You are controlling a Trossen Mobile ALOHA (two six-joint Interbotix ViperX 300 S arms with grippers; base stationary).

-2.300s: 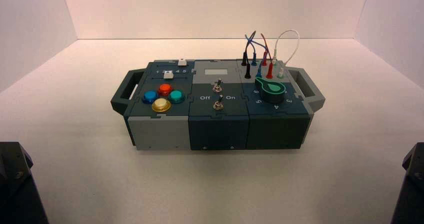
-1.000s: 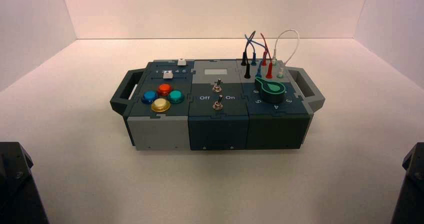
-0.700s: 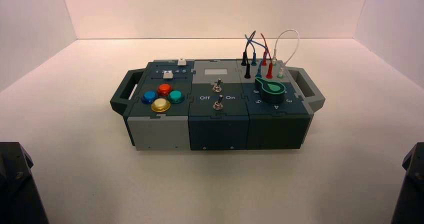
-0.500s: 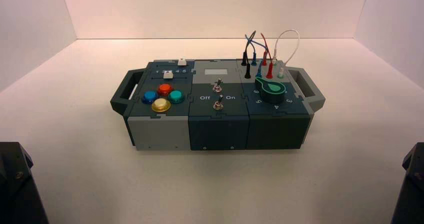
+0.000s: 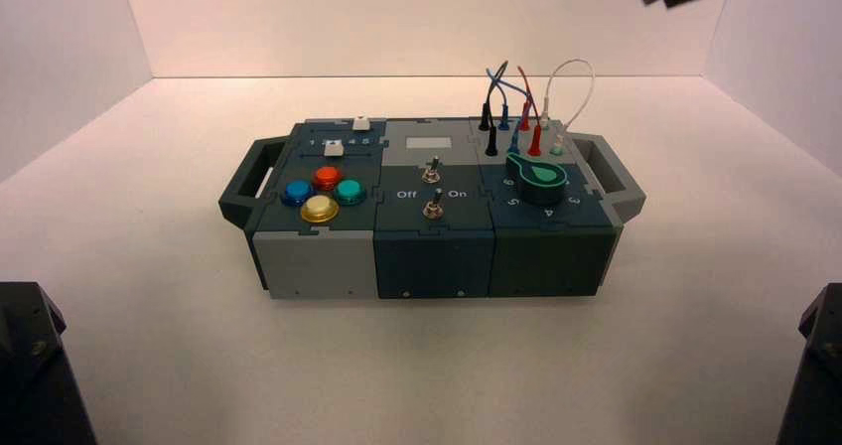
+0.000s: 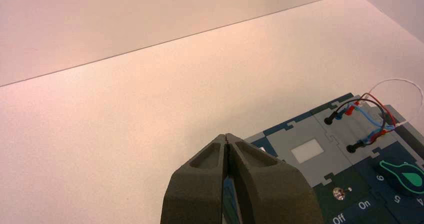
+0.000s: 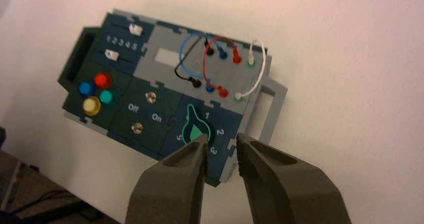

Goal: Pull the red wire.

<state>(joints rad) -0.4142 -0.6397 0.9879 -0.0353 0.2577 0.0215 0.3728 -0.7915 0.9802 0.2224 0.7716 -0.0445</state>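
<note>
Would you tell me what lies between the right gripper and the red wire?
In the right wrist view, the green knob sits between the right gripper, jaws open, and the red wire.

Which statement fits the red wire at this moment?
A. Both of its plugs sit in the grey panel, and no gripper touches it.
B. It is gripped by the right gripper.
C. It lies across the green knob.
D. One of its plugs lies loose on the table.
A: the red wire arches over the grey panel with both plugs seated, while the right gripper hangs above the box, apart from it.
</note>
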